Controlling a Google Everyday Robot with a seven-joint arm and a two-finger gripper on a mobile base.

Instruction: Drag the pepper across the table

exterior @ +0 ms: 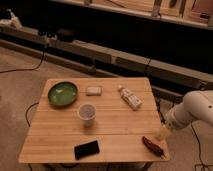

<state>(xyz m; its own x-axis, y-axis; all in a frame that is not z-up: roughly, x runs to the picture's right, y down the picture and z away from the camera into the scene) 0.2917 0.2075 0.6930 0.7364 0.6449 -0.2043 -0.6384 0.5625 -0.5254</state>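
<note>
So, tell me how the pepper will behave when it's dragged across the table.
The pepper looks small and slender, so it is probably light. Its tapered shape may make it pivot or roll rather than slide straight on the table. It lies at a corner by the edge, beside the gripper, so a stray nudge could knock it off.

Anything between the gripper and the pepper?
No. The camera view shows only a short bare stretch of table between the gripper, at the right edge, and the pepper.
</note>
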